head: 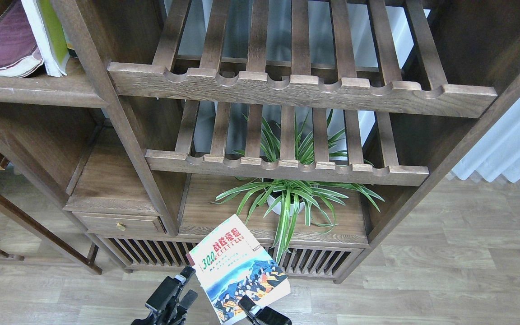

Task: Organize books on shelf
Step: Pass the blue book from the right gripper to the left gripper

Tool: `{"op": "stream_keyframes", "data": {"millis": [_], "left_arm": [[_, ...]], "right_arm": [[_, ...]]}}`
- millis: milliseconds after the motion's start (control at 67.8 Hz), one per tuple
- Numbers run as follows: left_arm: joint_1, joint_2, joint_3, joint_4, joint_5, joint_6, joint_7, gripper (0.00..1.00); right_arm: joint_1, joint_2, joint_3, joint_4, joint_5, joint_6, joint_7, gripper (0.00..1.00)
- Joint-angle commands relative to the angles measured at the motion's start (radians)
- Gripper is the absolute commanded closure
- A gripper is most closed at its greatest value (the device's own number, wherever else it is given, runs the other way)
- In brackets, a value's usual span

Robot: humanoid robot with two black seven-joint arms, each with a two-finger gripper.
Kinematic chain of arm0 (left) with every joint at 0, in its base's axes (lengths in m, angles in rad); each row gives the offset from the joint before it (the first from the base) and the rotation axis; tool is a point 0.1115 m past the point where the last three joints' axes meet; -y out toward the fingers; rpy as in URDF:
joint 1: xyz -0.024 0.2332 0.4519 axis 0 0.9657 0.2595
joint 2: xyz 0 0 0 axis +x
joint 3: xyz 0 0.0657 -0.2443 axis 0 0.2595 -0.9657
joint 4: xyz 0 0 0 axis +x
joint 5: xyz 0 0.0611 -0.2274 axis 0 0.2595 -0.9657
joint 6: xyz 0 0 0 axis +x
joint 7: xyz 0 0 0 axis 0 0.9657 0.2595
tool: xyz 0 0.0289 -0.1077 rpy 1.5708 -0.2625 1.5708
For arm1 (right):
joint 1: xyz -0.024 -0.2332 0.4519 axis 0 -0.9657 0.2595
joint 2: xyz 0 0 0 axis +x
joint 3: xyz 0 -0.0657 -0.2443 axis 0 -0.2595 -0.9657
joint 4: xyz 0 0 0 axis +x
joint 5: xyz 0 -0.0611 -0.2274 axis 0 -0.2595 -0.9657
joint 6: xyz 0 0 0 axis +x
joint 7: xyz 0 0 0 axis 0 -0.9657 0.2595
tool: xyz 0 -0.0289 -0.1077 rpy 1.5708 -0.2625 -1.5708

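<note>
Looking down from the head view, the white-blue "300" book (pixel 237 271) is up in the air at the bottom middle, cover facing up, tilted, in front of the cabinet's low slatted base. The right hand (pixel 252 310) is grasping it at the lower edge, 1 finger showing on the cover near the bottom. The left hand (pixel 187 286) sits just beside the book's left edge, fingers spread a bit and released, not clearly touching it as far as I can see. The other 2 books are already on the shelf (pixel 39 88) at top left: the maroon book (pixel 5 43) lying flat-ish and the yellow-green book (pixel 52 34) leaning right next to it. A spider plant (pixel 289 198) in a white pot sits on the lower board behind the held book.
</note>
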Motion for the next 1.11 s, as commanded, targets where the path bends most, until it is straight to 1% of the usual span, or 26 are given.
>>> {"op": "stream_keyframes", "data": {"millis": [0, 103, 206, 339, 472, 545, 663, 767, 855, 929, 943, 1017, 1061, 1091], "left_arm": [[-0.026, 0.0, 0.016, 0.009, 0.0, 0.0, -0.062, 0.3], [-0.039, 0.0, 0.019, 0.026, 0.0, 0.0, -0.067, 0.34], [-0.056, 0.0, 0.021, 0.035, 0.002, 0.0, -0.067, 0.34], [-0.07, 0.0, 0.035, 0.036, 0.003, 0.0, -0.067, 0.38], [-0.072, 0.0, 0.05, 0.041, 0.003, 0.0, -0.062, 0.45], [-0.072, 0.0, 0.062, 0.041, 0.002, 0.0, -0.062, 0.51], [-0.072, 0.0, 0.065, 0.041, 0.002, 0.0, -0.056, 0.63], [-0.075, 0.0, 0.065, 0.041, 0.002, 0.0, -0.053, 0.71], [-0.075, 0.0, 0.064, 0.041, -0.001, 0.0, -0.05, 0.84], [-0.075, 0.0, 0.061, 0.041, -0.001, 0.0, -0.05, 0.87], [-0.073, 0.0, 0.059, 0.041, -0.003, 0.0, -0.05, 0.9], [-0.07, 0.0, 0.058, 0.038, -0.001, 0.0, -0.05, 0.92], [-0.07, 0.0, 0.058, 0.033, -0.003, 0.0, -0.05, 0.93], [-0.069, 0.0, 0.055, 0.03, -0.001, 0.0, -0.05, 0.93]], "right_arm": [[-0.017, -0.006, -0.1, -0.003, -0.01, 0.0, -0.028, 0.94], [-0.025, -0.011, -0.114, -0.003, -0.011, 0.0, -0.03, 0.94], [-0.03, -0.013, -0.115, -0.003, -0.016, 0.0, -0.03, 0.94], [-0.03, -0.013, -0.114, -0.003, -0.016, 0.0, -0.038, 0.94], [-0.033, -0.016, -0.118, -0.005, -0.016, 0.0, -0.047, 0.94], [-0.036, -0.016, -0.121, -0.006, -0.017, 0.0, -0.047, 0.94], [-0.036, -0.016, -0.118, -0.008, -0.017, 0.0, -0.047, 0.94], [-0.037, -0.017, -0.123, -0.008, -0.017, 0.0, -0.048, 0.94], [-0.037, -0.017, -0.121, -0.008, -0.017, 0.0, -0.048, 0.94], [-0.037, -0.017, -0.118, -0.009, -0.017, 0.0, -0.047, 0.94], [-0.036, -0.017, -0.118, -0.009, -0.017, 0.0, -0.048, 0.94], [-0.036, -0.016, -0.118, -0.009, -0.017, 0.0, -0.047, 0.93], [-0.033, -0.016, -0.118, -0.009, -0.017, 0.0, -0.047, 0.91], [-0.031, -0.016, -0.118, -0.011, -0.019, 0.0, -0.047, 0.88]]}}
